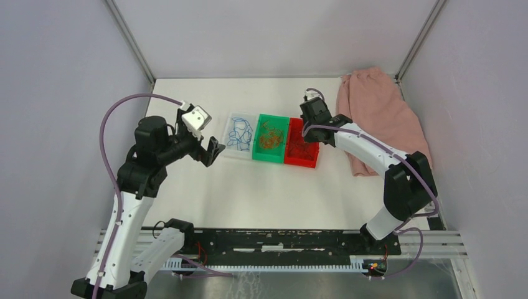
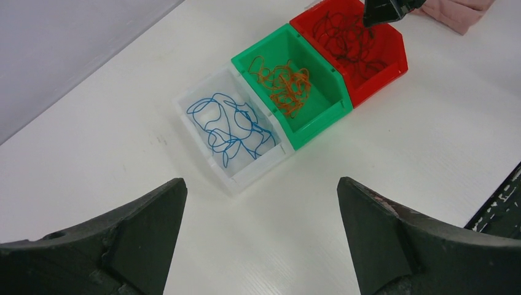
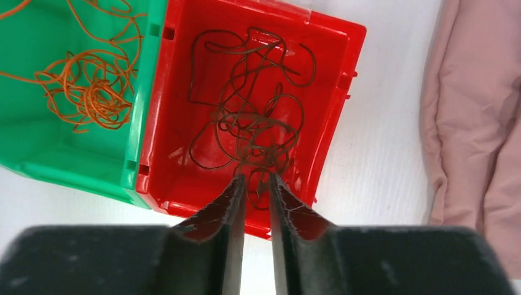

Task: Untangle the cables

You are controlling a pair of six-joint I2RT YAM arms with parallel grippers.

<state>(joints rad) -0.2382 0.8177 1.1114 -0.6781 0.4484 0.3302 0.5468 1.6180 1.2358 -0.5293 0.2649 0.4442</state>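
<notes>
— Jaws first: left gripper [image 2: 261,187] gapes wide, empty; right gripper [image 3: 257,179] is a crack apart, holding nothing visible, above the red bin [image 3: 336,114].
— Cables?
— Blue cable [image 2: 230,126], orange cable [image 2: 284,87] and dark cable [image 3: 252,123] lie in separate bins. Separated, I'd judge, though each is looped.

You see three plastic bins touching in row mid-table: clear bin [image 1: 228,150] left, green bin [image 1: 266,158] middle, red bin [image 1: 301,162] right. Crumpled pink cloth [image 1: 380,112] lies far right on white table [image 1: 261,193], apart from red bin.
</notes>
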